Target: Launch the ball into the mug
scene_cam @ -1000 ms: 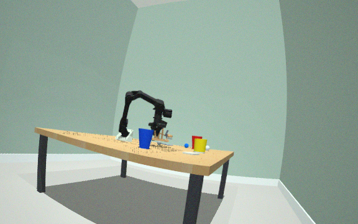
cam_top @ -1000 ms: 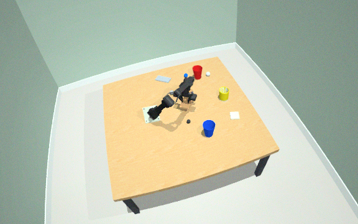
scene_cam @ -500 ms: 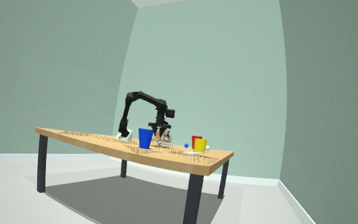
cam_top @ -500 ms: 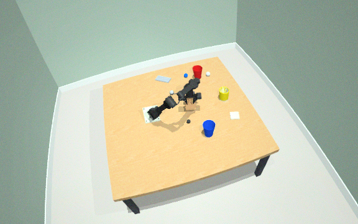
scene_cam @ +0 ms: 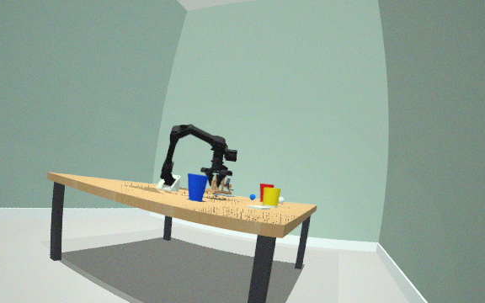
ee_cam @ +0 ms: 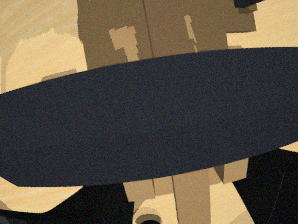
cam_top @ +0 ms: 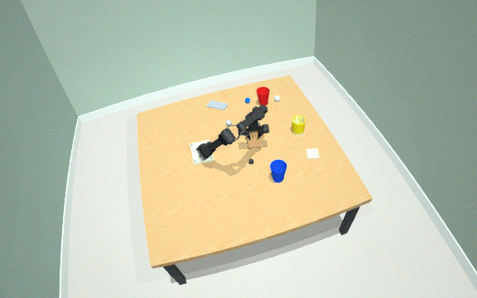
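Observation:
The wooden catapult [cam_top: 254, 143] [scene_cam: 225, 192] [ee_cam: 192, 200] stands mid-table. My gripper [cam_top: 254, 133] [scene_cam: 215, 183] points down over it; which part of its wooden frame is between the fingers, if any, is unclear. The yellow mug [cam_top: 298, 126] [scene_cam: 271, 197] stands upright to the right of the catapult in the top view. A white ball [cam_top: 277, 98] [scene_cam: 281, 199] lies beyond it near the red cup, and a pale grey ball [cam_top: 228, 122] shows beside the arm. I cannot tell whether a ball sits in the catapult. A dark bar hides the middle of the wrist view.
A blue cup [cam_top: 278, 171] [scene_cam: 197, 188] and a small dark ball [cam_top: 251, 161] are on the near side. A red cup [cam_top: 263, 96] [scene_cam: 262, 192], a blue ball [cam_top: 247, 100] [scene_cam: 253, 197] and a grey slab [cam_top: 217, 105] are at the back. A white square [cam_top: 312, 153] lies at the right.

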Tool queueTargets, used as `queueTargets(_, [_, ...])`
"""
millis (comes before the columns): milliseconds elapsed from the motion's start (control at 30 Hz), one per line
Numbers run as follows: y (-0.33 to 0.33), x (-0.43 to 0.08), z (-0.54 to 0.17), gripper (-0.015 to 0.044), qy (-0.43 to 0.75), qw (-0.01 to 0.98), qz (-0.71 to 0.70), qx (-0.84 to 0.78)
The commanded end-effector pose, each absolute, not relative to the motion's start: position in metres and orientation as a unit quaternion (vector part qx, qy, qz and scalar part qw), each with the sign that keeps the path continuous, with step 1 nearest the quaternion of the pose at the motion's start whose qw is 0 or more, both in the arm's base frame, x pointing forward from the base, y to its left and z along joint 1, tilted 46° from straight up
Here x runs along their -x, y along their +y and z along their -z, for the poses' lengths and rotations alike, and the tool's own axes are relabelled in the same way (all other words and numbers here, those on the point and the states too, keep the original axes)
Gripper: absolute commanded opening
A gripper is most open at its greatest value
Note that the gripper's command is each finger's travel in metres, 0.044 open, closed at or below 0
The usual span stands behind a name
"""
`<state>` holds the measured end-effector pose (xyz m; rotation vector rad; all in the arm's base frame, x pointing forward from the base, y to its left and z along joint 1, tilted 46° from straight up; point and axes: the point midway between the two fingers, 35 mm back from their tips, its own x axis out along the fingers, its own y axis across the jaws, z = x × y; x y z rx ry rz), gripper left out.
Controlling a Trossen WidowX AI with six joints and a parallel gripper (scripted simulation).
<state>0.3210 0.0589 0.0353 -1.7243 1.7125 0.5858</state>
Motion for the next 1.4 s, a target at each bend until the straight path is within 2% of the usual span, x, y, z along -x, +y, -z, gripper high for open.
queueTargets(0, [0.056, -0.323, -0.030, 0.0000, 0.646, 0.314, -0.224, 0.658])
queueTargets(833, [0.036, -0.324, -0.013, 0.0000, 0.650, 0.315, -0.222, 0.655])
queueTargets(1367, [0.043, -0.325, -0.019, 0.0420, 0.649, 0.316, -0.223, 0.655])
